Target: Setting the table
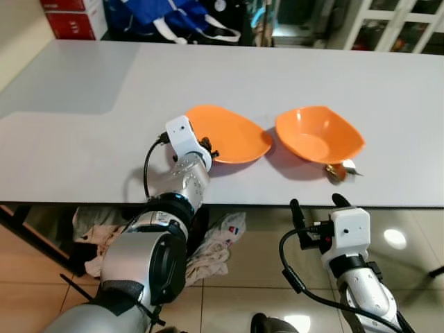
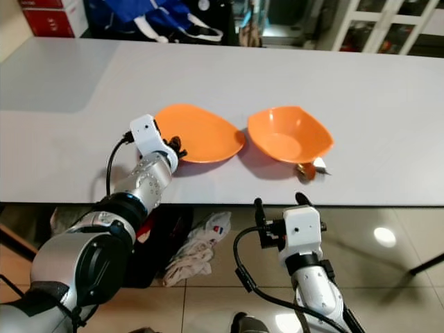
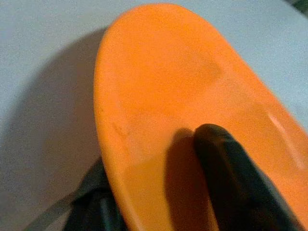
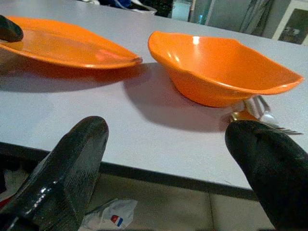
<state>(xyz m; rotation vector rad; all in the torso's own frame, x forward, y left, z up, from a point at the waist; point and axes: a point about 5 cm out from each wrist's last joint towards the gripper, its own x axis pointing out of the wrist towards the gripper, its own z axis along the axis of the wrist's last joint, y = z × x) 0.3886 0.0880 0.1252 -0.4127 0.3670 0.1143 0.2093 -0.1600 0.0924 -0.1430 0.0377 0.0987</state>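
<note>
Closest to my head camera is the left arm's silver shoulder at 7 o'clock; following it up, the left gripper [image 1: 208, 149] sits at the near rim of the orange plate [image 1: 232, 135]. One black finger [image 3: 236, 178] lies on top of the plate's inner surface and the other is under the rim, so the fingers are pinched on the plate's edge. That plate is held just above the white table [image 1: 83, 125] near its front edge.

My right gripper [image 1: 319, 202] hangs below the table edge at 5 o'clock, fingers spread wide and holding nothing. Just beyond it, at 1 o'clock from the gripper, the orange bowl [image 1: 319, 134] stands just beside the plate. Metal cutlery [image 4: 262, 113], a fork's tines among it, pokes out from under the bowl's near side.

Crumpled packaging [image 1: 225, 236] lies on the tiled floor below; its print is too small to read. Red boxes [image 1: 69, 17] at 11 o'clock carry unreadable lettering.
</note>
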